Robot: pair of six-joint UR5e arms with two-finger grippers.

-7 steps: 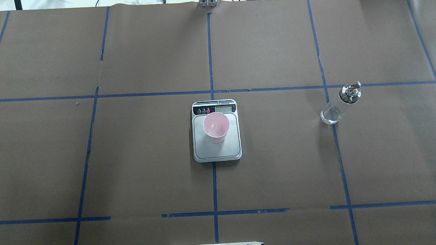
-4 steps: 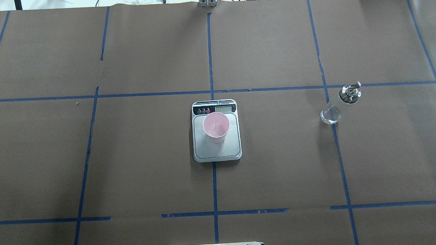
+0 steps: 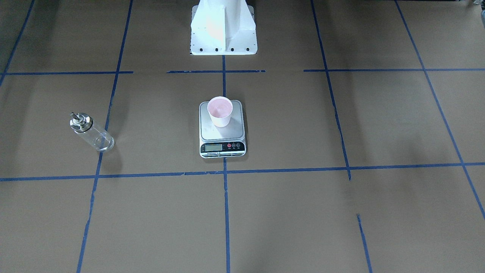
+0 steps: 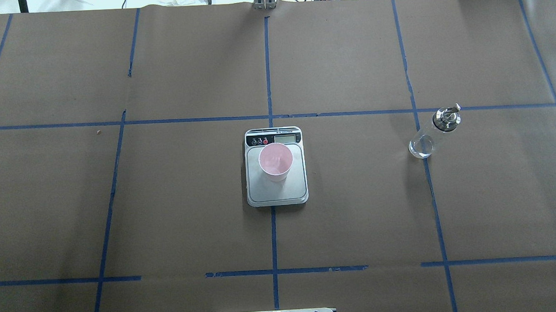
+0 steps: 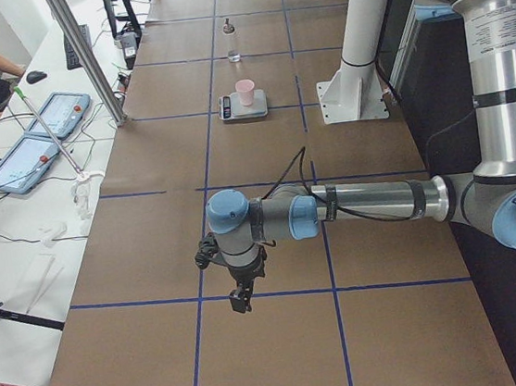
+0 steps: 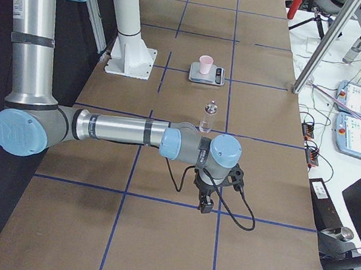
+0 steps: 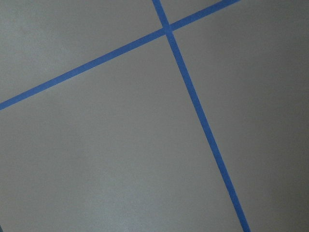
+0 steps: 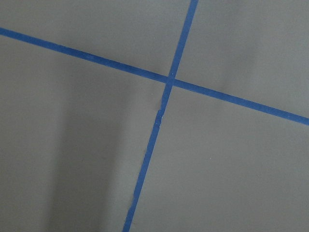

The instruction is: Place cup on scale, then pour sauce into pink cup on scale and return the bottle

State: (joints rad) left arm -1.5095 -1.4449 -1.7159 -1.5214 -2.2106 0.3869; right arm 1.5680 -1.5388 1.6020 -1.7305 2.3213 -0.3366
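Pink cup (image 4: 275, 161) stands upright on the scale (image 4: 289, 193) at the middle of the desk (image 4: 167, 203), set about the middle of the steel platform. The bottle (image 4: 434, 132) stands on its base well apart, on the robot's right half.

We judge that any coming move turns on that bottle. Its long axis is vertical, and the side view from the right shows it between the right tool (image 6: 205, 205) and the scale. The right arm is therefore the nearer one. It would reach inward along the desk to the bottle and then further the same way to the cup.

The left tool (image 5: 242, 297) hangs over bare desk at the opposite end, far from all of it.

Both tools point down at the paper and neither appears to carry anything. They show only in the side views, so we cannot tell how far their jaws are open. Both wrist cameras see nothing but brown covering and crossing blue tape (image 8: 170, 81).

The sauce is too clear to make out. We cannot tell how full the bottle is, or whether the cup holds any liquid. The scale's display (image 3: 213, 147) is too small to read, so we cannot say whether the pour is done.
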